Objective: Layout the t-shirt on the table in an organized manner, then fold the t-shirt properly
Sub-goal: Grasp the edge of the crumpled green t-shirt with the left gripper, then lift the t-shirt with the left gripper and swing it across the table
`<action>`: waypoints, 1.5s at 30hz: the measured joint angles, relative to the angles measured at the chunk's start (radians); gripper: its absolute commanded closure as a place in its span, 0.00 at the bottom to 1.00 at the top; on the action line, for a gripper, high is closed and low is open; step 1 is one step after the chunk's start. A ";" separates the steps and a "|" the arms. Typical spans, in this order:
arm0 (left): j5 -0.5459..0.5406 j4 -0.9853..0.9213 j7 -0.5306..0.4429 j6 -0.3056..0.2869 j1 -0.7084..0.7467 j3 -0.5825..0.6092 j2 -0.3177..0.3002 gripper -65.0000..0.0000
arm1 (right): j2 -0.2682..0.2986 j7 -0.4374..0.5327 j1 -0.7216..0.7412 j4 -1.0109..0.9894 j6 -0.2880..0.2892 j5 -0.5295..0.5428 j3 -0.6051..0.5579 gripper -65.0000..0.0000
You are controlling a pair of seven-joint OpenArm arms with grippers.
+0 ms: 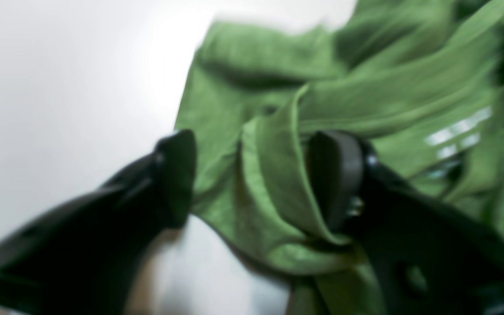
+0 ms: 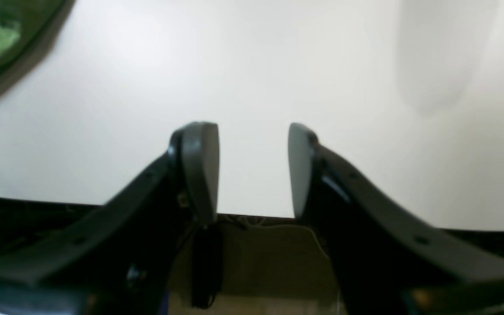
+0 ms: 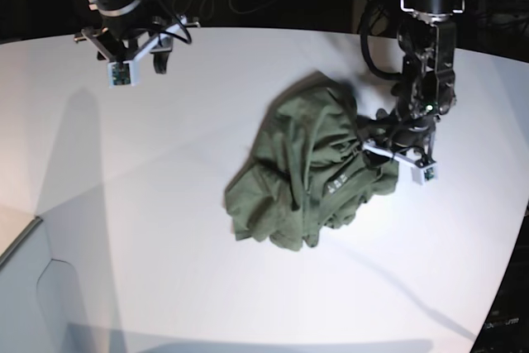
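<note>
I see the table [image 3: 165, 229], a plain white top that fills most of the base view, its curved far edge running along the top of the frame. Directly on it, right of centre, lies the t-shirt [image 3: 302, 175], olive green, bunched and wrinkled in a heap.

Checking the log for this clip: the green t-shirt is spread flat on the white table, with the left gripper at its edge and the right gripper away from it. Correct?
Not quite. The t-shirt is not flat; the base view shows it bunched in a wrinkled heap on the table. The rest holds: the left gripper is at its edge, the right gripper is away over bare table.
</note>
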 measured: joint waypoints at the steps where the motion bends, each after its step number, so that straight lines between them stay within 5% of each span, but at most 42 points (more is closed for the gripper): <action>1: -0.007 0.005 0.000 0.000 -0.001 0.000 0.000 0.78 | 0.000 0.000 0.000 0.000 0.000 0.000 0.000 0.60; 3: -0.009 0.032 0.000 0.000 -0.003 0.000 0.000 1.00 | 0.000 0.000 0.000 0.000 0.000 0.000 0.000 0.60; 11: -0.009 0.299 0.005 0.005 -0.014 -0.001 0.000 1.00 | 0.000 -0.003 0.021 0.000 0.000 0.000 0.002 0.60; 17: -0.011 0.395 0.008 0.001 -0.158 0.000 0.000 1.00 | 0.001 -0.003 0.032 -0.001 0.000 0.000 0.002 0.60; 31: 0.000 -0.030 0.002 0.007 -0.536 -0.002 0.103 1.00 | -0.005 -0.003 0.034 -0.001 0.000 -0.002 0.086 0.60; 45: 0.010 -0.077 0.005 0.010 -0.723 0.000 0.227 1.00 | -0.007 -0.003 0.033 -0.001 0.000 0.003 0.084 0.60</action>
